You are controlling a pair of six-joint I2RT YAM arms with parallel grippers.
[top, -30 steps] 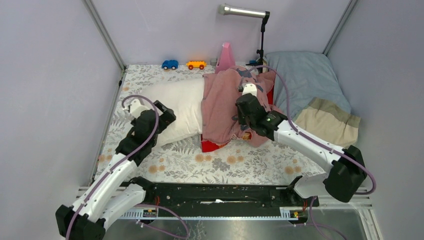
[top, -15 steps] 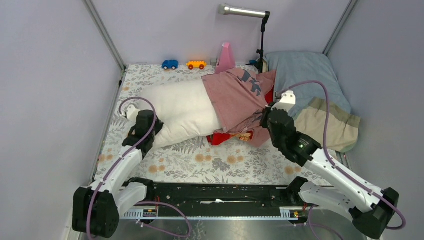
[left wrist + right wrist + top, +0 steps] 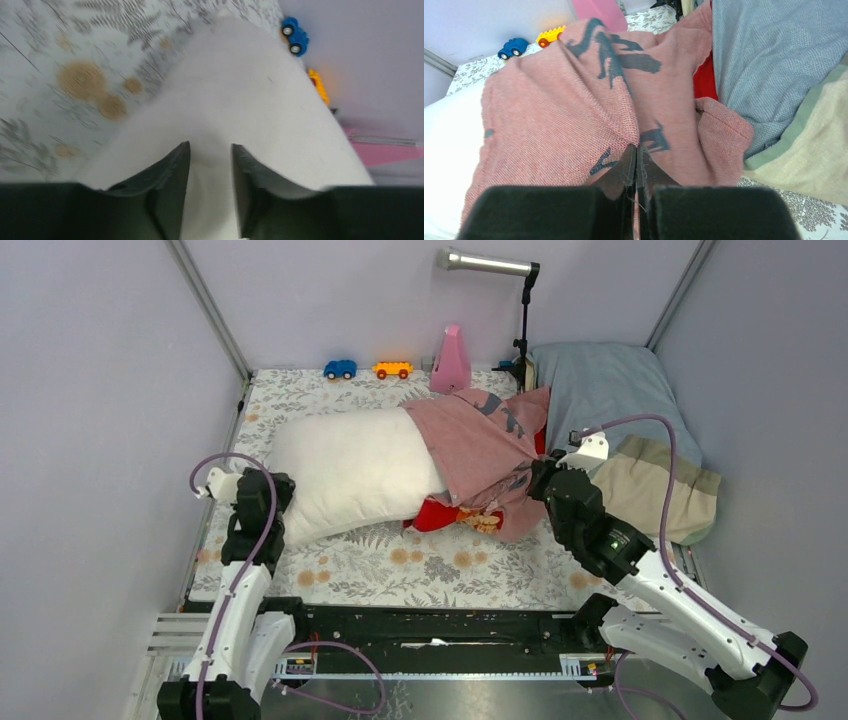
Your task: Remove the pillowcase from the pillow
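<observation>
1. The pillowcase (image 3: 480, 440) is limp, thin cloth sleeving the right end of the pillow (image 3: 350, 465), mid-table; the right gripper (image 3: 636, 160) pinches its bunched fold.
2. The pillow is light and squashy; the left gripper (image 3: 210, 170) is open around its corner near the left edge.

**Toys and a spare pillow**

A blue toy car (image 3: 340, 369) and an orange toy car (image 3: 392, 369) sit by the far wall, with a pink cone (image 3: 451, 360) just right of them. A grey-blue pillow (image 3: 610, 390) with a beige end fills the right corner.
</observation>
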